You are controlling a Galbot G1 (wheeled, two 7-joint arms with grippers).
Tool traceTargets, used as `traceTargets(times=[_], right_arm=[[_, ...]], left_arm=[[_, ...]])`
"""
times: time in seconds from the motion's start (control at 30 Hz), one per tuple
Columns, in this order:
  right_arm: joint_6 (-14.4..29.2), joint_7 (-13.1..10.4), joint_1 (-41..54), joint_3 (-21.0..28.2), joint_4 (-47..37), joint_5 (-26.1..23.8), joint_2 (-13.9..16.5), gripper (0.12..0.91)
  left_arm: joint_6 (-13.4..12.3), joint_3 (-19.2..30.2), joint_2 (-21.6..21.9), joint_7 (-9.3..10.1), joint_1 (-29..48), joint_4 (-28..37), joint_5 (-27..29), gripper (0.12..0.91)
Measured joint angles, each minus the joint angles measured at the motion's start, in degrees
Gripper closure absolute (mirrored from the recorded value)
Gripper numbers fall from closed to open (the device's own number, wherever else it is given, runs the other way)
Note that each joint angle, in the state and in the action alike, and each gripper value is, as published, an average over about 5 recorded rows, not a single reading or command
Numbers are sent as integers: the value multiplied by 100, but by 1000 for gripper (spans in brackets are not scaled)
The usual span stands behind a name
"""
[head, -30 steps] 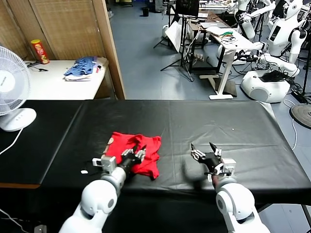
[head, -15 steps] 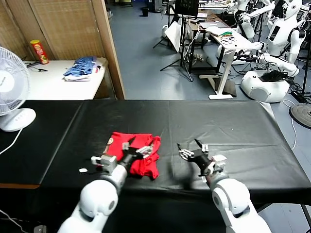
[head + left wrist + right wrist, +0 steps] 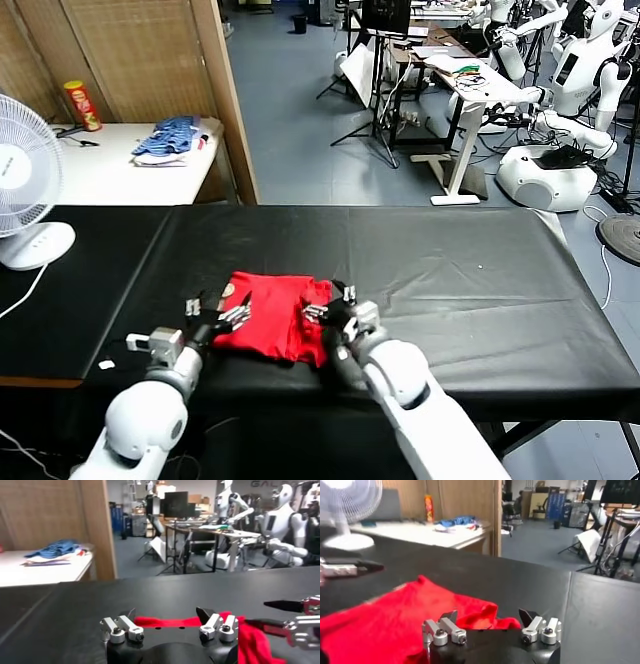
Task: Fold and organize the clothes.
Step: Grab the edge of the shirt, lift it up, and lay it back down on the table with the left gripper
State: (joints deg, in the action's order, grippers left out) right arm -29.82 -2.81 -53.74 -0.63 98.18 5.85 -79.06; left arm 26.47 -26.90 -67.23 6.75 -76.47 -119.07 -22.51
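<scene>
Since a second earlier, the left gripper (image 3: 222,311) had let go and backed to the shirt's (image 3: 265,322) left edge, jaws spread. The right gripper (image 3: 330,302) had crossed to its right edge, also spread, empty. One red shirt lay on the black table (image 3: 480,290), front centre.

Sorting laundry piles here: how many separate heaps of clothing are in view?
2: the red cotton T-shirt on the black table, and a blue striped clothes pile on the white side table.
</scene>
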Motion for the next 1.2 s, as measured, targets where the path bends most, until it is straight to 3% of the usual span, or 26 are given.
traceTargets(times=[0.23,0.43,0.73,1.07,1.13,1.2], right_arm=[[9,-264,-164,-111,69,-505,-86,227],[201,-262,-451,-424,579,25,-11,227],[314,-174,-1272,-1254,1685,959,345,227],[301,-149,-1677,-1609,2145,1070,341,227],[298,-149,-1696,-1625,2157,1070,337,227],[296,-149,-1703,-1635,2165,1069,332,227]], left_arm=[[-84,-176,-35,-37,56,186,-264,232],[-241,-351,-21,-235,267,597,-982,232],[-59,-588,138,-548,522,1386,-2945,232],[62,-591,171,-560,629,1802,-4038,232],[91,-590,160,-560,619,1818,-4159,248],[116,-585,141,-566,599,1817,-4206,313]])
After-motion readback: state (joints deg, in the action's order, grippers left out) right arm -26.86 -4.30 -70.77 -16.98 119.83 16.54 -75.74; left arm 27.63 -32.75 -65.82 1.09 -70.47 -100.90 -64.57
